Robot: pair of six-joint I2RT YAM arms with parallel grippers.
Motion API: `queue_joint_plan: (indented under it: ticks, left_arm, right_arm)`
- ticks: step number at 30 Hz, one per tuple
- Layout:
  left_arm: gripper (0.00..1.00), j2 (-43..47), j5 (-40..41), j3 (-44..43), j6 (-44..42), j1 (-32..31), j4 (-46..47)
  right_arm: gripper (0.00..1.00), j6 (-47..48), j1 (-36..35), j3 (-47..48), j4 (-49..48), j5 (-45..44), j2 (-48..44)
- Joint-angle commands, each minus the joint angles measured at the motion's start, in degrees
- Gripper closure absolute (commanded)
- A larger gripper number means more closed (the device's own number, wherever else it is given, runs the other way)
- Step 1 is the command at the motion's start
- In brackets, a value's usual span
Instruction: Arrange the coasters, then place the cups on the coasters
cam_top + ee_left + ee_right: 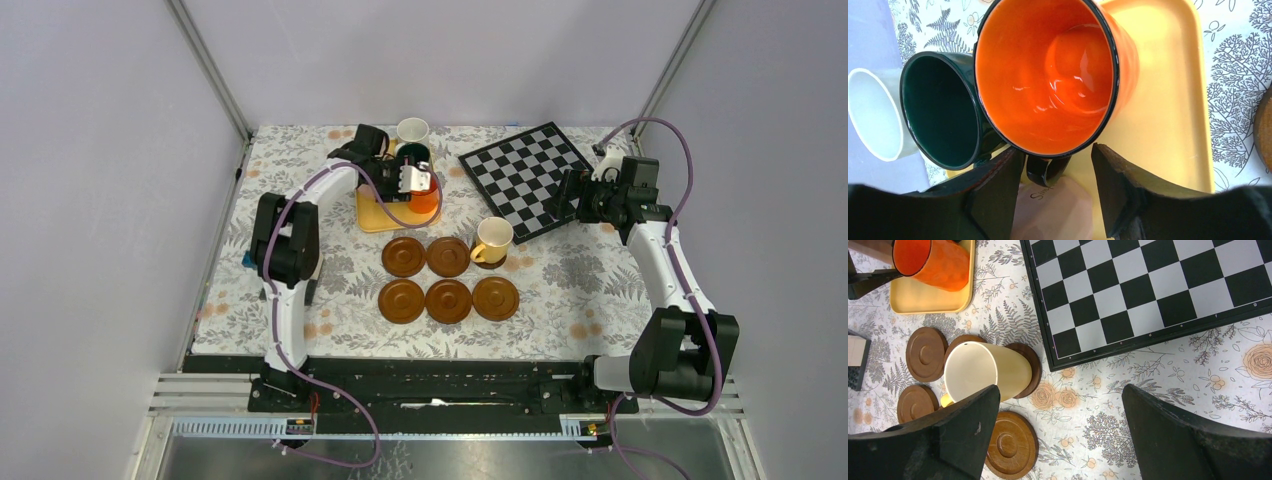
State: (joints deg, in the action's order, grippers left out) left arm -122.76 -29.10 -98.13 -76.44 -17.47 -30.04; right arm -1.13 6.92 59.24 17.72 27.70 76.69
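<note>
White cup [873, 115] and dark green cup [938, 110] stand behind the orange cup [1048, 75], its handle [1045, 172] between the parted, unclenched jaws of the left gripper [1055, 155] over the yellow tray [1168, 100]; the right gripper [1060, 392] hangs wide open, the yellow cup [983, 370] on a dark coaster [1033, 365] just ahead of its left finger, chessboard [1148, 285] beyond

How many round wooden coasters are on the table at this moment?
6. Five round reddish-brown wooden coasters lie bare: two in the back row, three in the front row. A darker coaster sits under the yellow mug.
</note>
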Motion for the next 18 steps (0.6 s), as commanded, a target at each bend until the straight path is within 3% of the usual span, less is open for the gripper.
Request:
queue_joint_plan:
  ticks: [1, 18]
  left_arm:
    - [0.43, 3.6, -0.5, 0.8, 0.3, -0.4, 0.0]
    - [0.59, 5.2, 0.7, 1.8, 6.1, -1.3, -3.2]
  right_arm:
    - [0.00, 0.8, 0.1, 0.3, -0.9, 0.5, 0.1]
    - [0.00, 0.9, 0.2, 0.0, -1.1, 0.8, -0.9]
